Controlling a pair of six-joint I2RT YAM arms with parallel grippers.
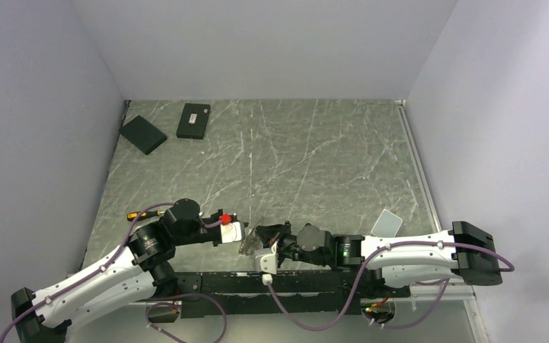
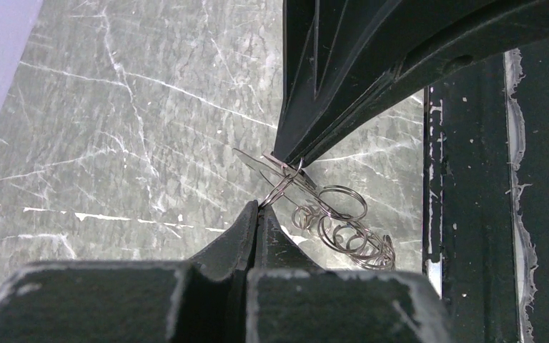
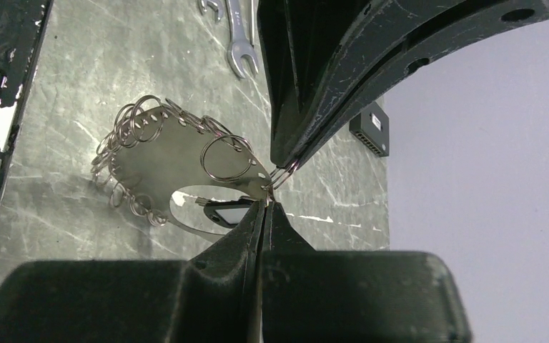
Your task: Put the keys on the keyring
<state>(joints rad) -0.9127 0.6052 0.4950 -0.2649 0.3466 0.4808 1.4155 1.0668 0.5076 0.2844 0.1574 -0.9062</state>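
Observation:
The keyring (image 3: 179,153) is a flat silver hoop-shaped plate with an oval opening, fringed with several small wire rings (image 3: 225,157). It hangs between both grippers well above the table near the front edge (image 1: 246,247). My right gripper (image 3: 264,204) is shut on the plate's edge. My left gripper (image 2: 259,207) is shut on a small wire ring (image 2: 280,187) at that same spot. The two gripper tips nearly touch (image 1: 254,239). In the left wrist view the plate is edge-on and its rings (image 2: 343,229) dangle. No separate keys can be made out.
Two black boxes (image 1: 143,134) (image 1: 194,120) lie at the far left. A screwdriver (image 1: 139,214) lies by the left arm. Silver wrenches (image 3: 237,43) lie on the table. A pale card (image 1: 387,223) lies by the right arm. The black base rail (image 2: 472,214) is close by.

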